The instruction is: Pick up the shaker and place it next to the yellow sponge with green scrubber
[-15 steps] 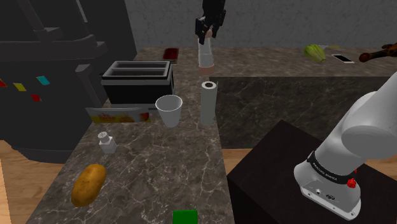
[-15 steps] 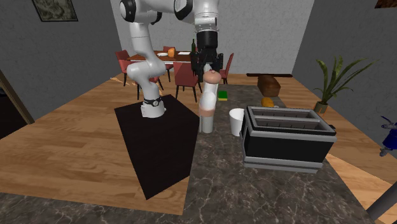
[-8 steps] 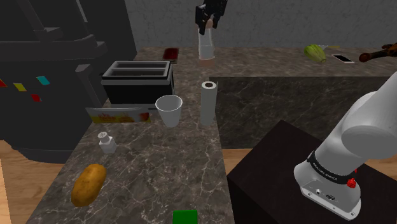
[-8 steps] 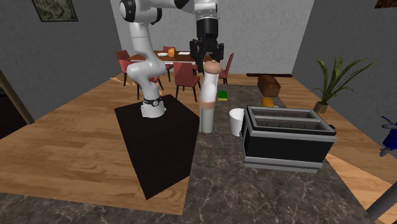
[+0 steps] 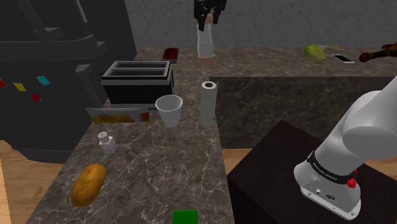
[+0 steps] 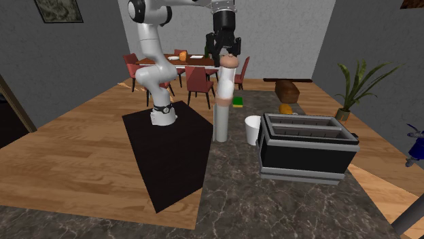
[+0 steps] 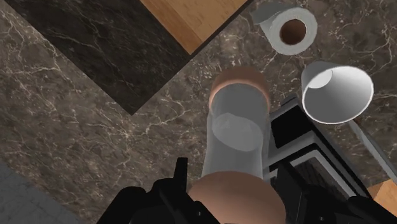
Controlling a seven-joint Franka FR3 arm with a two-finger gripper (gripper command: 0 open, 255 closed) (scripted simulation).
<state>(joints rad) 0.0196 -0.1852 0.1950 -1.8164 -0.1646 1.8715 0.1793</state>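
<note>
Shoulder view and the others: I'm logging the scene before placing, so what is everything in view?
shaker: one, pale grey with tan ends, held above the counter
sponge: one, green top, shoulder view's bottom edge
paper roll: one, white, upright mid-counter
cup: one, white, beside the roll
toaster: one, black, behind the cup
flat box: one, orange and white, before the toaster
small pot: one, white, near the box
potato: one, brown, near the pot
gripper: one, black, shut on the shaker's top
arm: one, white, beside the counter
</note>
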